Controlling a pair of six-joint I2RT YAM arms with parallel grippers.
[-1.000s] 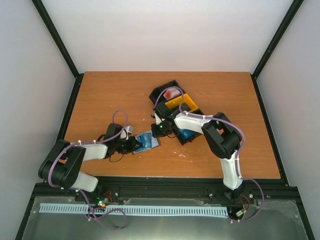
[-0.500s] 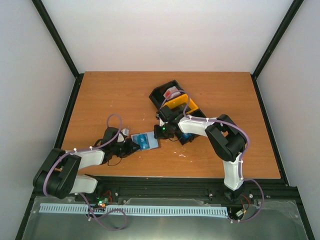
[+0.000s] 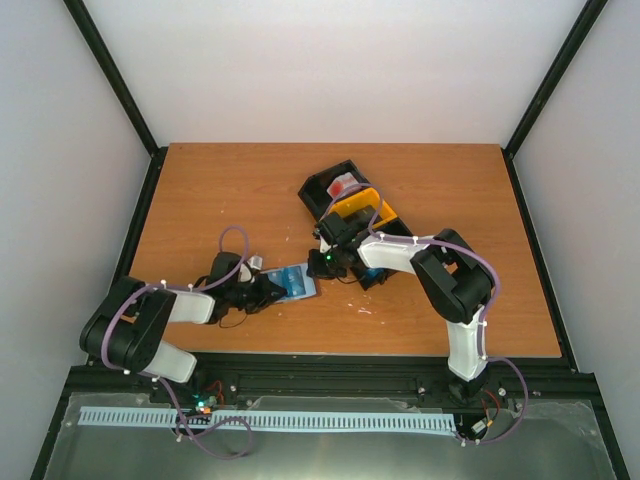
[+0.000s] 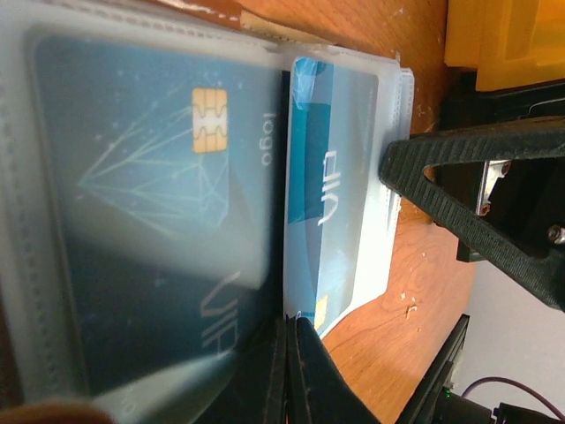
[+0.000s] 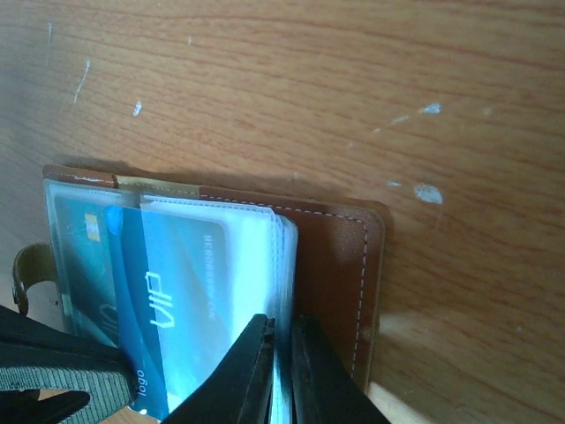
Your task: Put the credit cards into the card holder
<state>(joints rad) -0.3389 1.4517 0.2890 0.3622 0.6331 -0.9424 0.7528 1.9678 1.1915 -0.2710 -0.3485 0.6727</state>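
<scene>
Your wooden table [image 3: 220, 190] carries the black-and-yellow tray [image 3: 362, 208] toward its far middle. The card holder [image 3: 295, 280] lies open and flat on the table just off the tray's near-left corner, pale inside up, with its brown cover [image 5: 340, 265] showing along one side.

Your right gripper [image 5: 281, 353] sits between the tray and the holder. Its jaws are narrow and pinch the edge of the holder's stack of clear sleeves [image 5: 238, 256]. Your left gripper [image 4: 289, 371] is at the holder's side away from the tray, jaws pressed together. You cannot tell from the wrist view whether a sleeve is caught between them.

Two blue credit cards sit inside the holder. The chip card [image 4: 150, 177] lies under a clear sleeve on the half farther from the tray. The VIP card [image 4: 331, 177] is only partly in a sleeve on the half nearer the tray.
</scene>
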